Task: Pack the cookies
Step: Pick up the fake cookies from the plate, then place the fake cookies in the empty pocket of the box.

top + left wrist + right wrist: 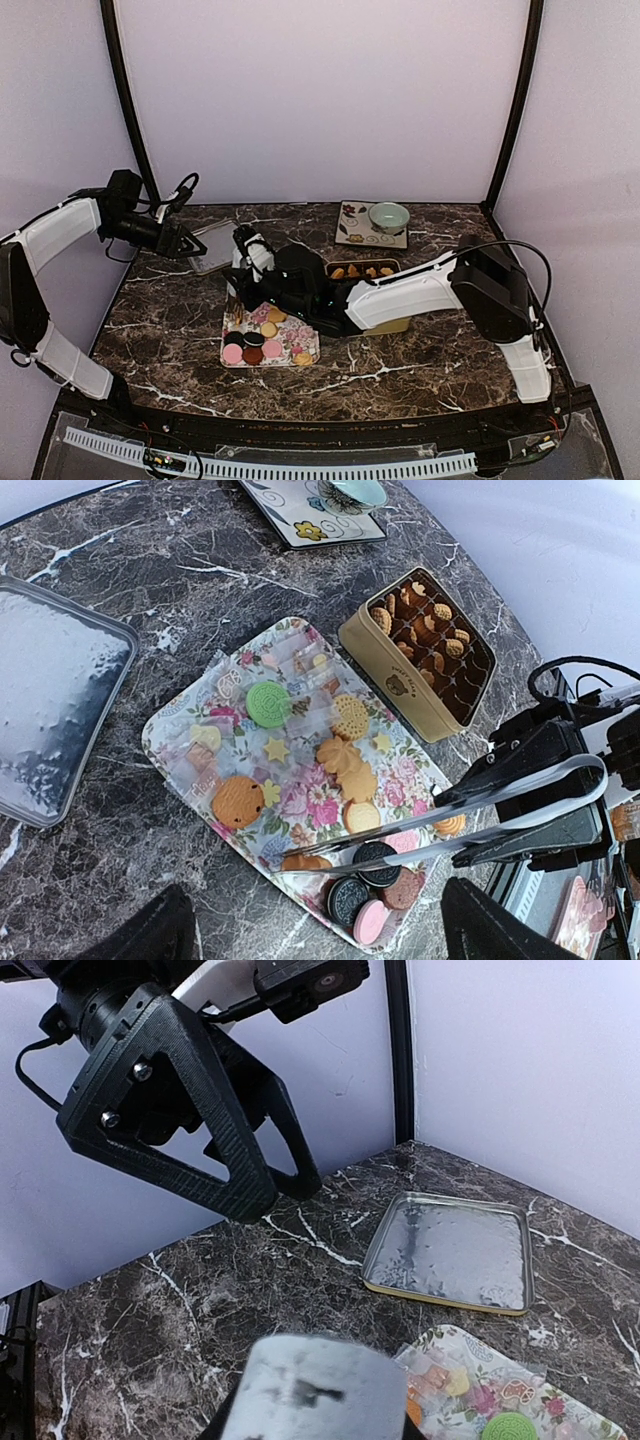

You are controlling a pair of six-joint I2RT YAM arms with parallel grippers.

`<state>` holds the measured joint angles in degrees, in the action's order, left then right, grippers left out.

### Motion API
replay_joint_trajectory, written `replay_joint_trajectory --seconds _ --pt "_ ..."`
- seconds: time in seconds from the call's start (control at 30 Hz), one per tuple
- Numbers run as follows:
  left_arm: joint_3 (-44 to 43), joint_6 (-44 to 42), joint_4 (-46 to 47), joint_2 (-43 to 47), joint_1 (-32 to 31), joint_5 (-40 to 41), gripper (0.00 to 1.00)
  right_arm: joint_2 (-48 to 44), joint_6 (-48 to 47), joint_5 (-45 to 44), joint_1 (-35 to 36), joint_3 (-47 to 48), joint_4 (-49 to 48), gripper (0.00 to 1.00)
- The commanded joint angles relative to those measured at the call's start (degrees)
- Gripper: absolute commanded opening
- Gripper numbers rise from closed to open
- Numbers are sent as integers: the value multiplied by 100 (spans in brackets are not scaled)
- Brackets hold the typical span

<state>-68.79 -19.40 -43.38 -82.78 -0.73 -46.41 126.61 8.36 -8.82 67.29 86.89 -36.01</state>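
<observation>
The cookies (340, 755) lie on a flowery tray (170, 740): tan ones, a green disc, pink and dark discs. More tan cookies (430, 630) fill the gold tin (400, 675). My right gripper (545, 790) is shut on metal tongs (480, 810), whose tips sit either side of a tan cookie (304, 863) at the tray's edge. In the top view it (258, 272) reaches across over the tray (228, 335). The tongs' blurred back end (305, 1390) fills the bottom of the right wrist view. My left gripper (185, 243) is open and empty, raised above the table left of the tray.
The tin's silver lid (212, 247) lies flat behind the tray on the left, just beside my left gripper. A patterned plate (372, 235) with a green bowl (388, 215) sits at the back. The right arm hides part of the tin (362, 270).
</observation>
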Motion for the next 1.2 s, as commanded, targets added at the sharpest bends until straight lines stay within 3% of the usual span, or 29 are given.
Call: replay_joint_trajectory --seconds 0.0,0.33,0.8,1.0,1.17 --pt "77 -75 -75 184 31 -45 88 -416 114 0 -32 -146 -321 13" --pt "53 -66 -66 194 33 51 88 -1510 -358 -326 -87 -806 -248 6" --pt "-55 -100 -148 171 89 45 88 -4623 -871 -1225 -510 -3594 742 6" --pt "-49 -99 -158 151 85 16 88 -5166 -881 -1433 -604 -4106 1148 6" --pt "-79 -100 -180 133 90 15 88 -5100 -887 -1428 -629 -4213 1180 5"
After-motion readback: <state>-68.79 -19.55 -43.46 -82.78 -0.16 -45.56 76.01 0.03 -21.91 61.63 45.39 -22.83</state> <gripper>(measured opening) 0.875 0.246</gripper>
